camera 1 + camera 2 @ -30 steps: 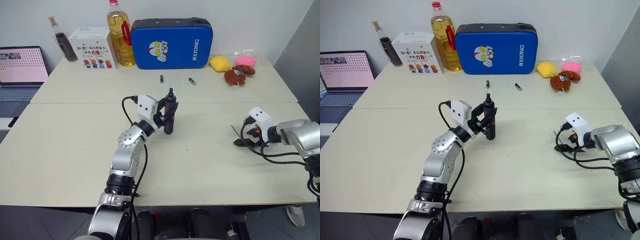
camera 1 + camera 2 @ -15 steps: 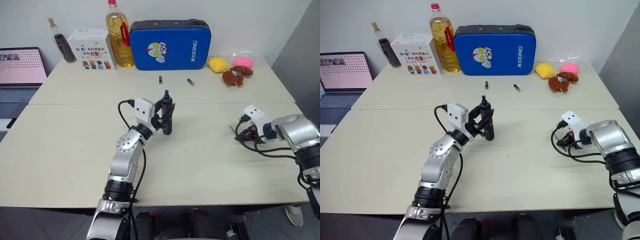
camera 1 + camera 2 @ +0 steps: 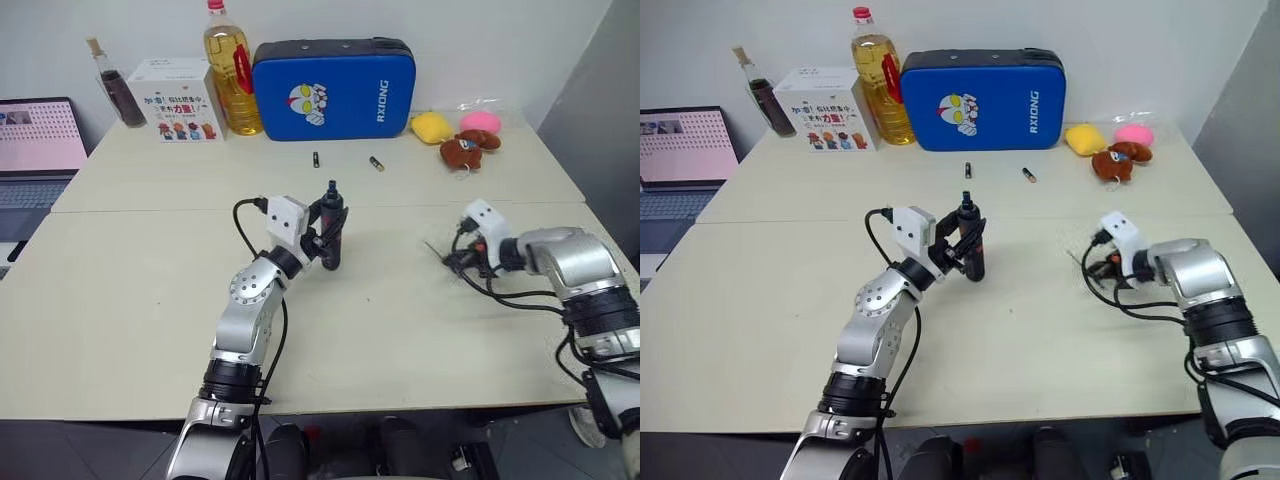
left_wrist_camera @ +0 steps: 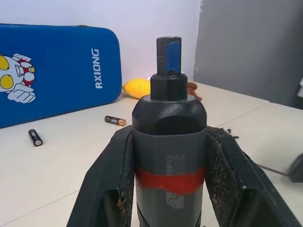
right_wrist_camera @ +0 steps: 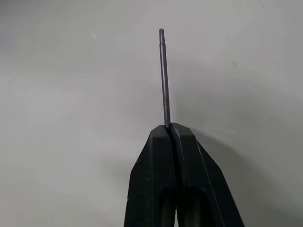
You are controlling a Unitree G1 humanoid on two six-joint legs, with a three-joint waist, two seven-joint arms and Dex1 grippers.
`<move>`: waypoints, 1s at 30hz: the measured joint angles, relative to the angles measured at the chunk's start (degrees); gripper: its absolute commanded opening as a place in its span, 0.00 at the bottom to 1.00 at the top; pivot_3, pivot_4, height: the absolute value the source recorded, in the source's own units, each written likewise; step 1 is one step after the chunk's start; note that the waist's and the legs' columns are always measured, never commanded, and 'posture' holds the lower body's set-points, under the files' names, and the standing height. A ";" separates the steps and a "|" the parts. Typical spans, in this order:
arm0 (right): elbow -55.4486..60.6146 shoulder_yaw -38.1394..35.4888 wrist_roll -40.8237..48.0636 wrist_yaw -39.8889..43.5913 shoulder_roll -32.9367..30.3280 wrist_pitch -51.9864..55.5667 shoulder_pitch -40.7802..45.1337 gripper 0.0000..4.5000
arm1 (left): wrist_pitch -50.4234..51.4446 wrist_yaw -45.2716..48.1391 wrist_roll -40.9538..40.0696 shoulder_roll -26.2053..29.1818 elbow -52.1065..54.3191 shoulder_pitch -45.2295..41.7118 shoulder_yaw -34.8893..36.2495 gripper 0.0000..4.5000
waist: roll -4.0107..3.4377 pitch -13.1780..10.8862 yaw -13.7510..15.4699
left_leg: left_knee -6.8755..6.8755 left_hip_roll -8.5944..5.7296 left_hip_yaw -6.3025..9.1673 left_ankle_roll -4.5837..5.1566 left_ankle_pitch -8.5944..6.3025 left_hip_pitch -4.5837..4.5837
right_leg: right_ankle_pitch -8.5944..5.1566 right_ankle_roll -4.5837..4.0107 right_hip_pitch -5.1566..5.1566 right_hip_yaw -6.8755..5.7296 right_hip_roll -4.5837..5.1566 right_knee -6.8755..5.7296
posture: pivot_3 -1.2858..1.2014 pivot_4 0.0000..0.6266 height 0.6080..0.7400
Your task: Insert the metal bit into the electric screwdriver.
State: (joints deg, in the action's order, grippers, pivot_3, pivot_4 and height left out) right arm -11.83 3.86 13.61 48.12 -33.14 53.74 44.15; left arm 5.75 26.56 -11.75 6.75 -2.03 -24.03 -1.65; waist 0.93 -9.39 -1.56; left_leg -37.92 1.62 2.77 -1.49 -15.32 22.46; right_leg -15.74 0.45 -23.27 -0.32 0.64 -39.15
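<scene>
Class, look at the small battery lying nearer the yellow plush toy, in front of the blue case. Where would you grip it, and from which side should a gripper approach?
Grip the battery across its middle, coming straight down from above. It lies flat on the table, a short round cylinder, so the fingers should probably close across its narrow width, not its ends. The other battery lies apart from it, leaving room for the fingers on both sides.

- Looks like an office or lab room.
- Plain white wall behind two pale benches pushed together.
- Open laptop at the edge.
- Bottles, a box, a blue case and plush toys along the back.
</scene>
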 measured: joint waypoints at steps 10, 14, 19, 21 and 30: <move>23.07 -17.60 10.56 -22.59 19.65 4.44 6.65 0.01 | 1.94 -0.63 -1.35 0.24 1.15 0.28 -0.29 0.37 | -0.11 0.03 1.29 | -0.04 -0.11 0.13 0.00 0.00 0.11 | 0.00 0.01 0.01 -0.17 0.20 0.03 | 0.52 0.24 1.00; 27.02 -18.48 12.08 -29.92 27.92 2.57 5.34 0.01 | 2.72 -0.63 -1.35 0.66 0.82 -0.70 -0.36 0.37 | -0.14 0.03 0.92 | 0.04 -0.07 0.11 0.01 0.00 0.07 | 0.00 0.00 -0.02 -0.16 0.07 0.02 | 0.52 0.24 1.00; 27.38 -16.88 12.31 -35.22 34.06 -1.82 4.20 0.01 | 2.78 -0.68 -1.34 0.60 -0.11 -1.49 -0.53 0.37 | -0.14 0.03 1.03 | 0.02 -0.07 0.14 0.01 0.00 0.08 | 0.00 0.00 -0.02 -0.17 0.06 0.02 | 0.52 0.24 1.00; 27.16 -15.97 12.30 -36.22 35.48 -3.85 4.03 0.01 | 2.78 -0.76 -1.35 0.54 -0.14 -1.56 -0.57 0.37 | -0.15 0.03 1.03 | 0.03 -0.07 0.13 0.01 0.00 0.08 | 0.00 0.00 -0.02 -0.18 0.06 0.03 | 0.52 0.24 1.00; 22.85 -11.29 10.98 -38.18 37.61 -11.89 1.56 0.01 | 2.78 -1.02 -1.31 0.49 -0.15 -1.62 -0.72 0.37 | -0.15 0.02 1.01 | 0.03 -0.07 0.14 0.01 0.00 0.08 | 0.00 0.00 -0.02 -0.19 0.05 0.05 | 0.52 0.24 1.00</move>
State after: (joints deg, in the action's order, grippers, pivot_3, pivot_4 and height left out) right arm 11.02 -7.44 24.59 9.94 4.47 41.84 45.71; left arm 8.53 25.54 -13.06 7.24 -2.18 -25.66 -2.37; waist 0.78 -9.37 -0.54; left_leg -37.89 1.55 2.91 -1.48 -15.32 22.55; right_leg -15.74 0.45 -23.29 -0.50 0.69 -39.10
